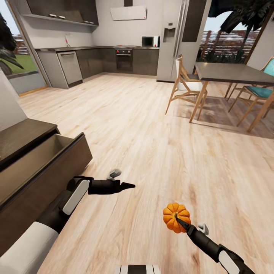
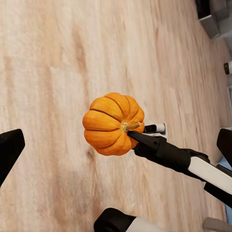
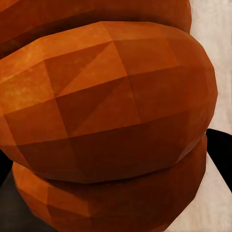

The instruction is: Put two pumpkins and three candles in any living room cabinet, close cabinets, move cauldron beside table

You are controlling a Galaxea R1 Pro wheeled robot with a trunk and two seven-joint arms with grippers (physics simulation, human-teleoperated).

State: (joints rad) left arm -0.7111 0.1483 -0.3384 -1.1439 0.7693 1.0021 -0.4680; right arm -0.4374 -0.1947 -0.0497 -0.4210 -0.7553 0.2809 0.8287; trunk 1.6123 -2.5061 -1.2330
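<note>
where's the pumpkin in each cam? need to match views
Head view: pumpkin low and right of centre, above the wood floor, at the tip of the right claw.
Left wrist view: pumpkin near the middle, right claw reaching it by the stem.
Right wrist view: pumpkin close up, across most of the frame.
Shared landmark: the pale wood floor.

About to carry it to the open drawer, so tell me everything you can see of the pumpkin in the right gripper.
The pumpkin is small, bright orange and ribbed into rounded lobes, with a short tan-brown stem. Its skin looks matte and faceted close up. It looks whole and unmarked. The right gripper holds it, one dark finger lying across the top beside the stem. It appears lifted above the light wooden floor, stem facing up towards the head camera. The open dark-brown drawer lies to its left, apart from it.
</note>
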